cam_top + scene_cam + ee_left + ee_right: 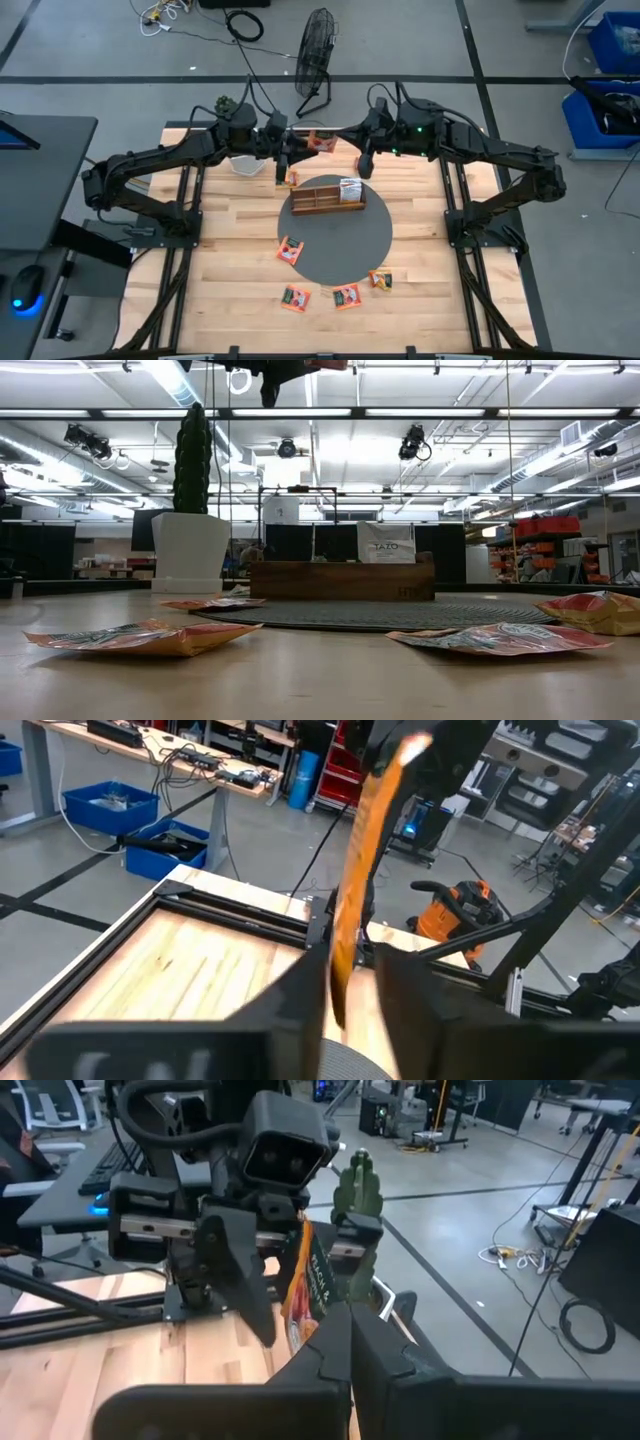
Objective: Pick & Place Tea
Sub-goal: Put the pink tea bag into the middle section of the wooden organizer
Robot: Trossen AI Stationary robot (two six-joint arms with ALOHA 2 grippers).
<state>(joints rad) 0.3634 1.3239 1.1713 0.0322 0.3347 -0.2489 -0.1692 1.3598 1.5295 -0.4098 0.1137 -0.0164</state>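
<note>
An orange-red tea sachet (322,142) hangs in the air over the table's far middle, between my two grippers. My left gripper (298,142) comes at it from the left and my right gripper (350,142) from the right; both are closed on it. In the low view only its red edge (330,364) shows at the top. Several more orange sachets (290,250) (346,296) lie flat on the table. A white sachet (350,188) stands in the wooden tray (320,200). My left gripper pinches the sachet's end nearest it (338,982) between its two fingers, reaching in level from the table's left. The sachet stands on edge, clear of the table. My right gripper pinches the opposite end (318,1312) between its shut fingers, level from the table's right. The sachet spans the gap between the two grippers.
The tray sits on a dark round mat (335,245) at the table's middle. A white pot with a cactus (238,160) stands at the far left, close to my left arm. A fan (315,60) stands on the floor beyond the far edge.
</note>
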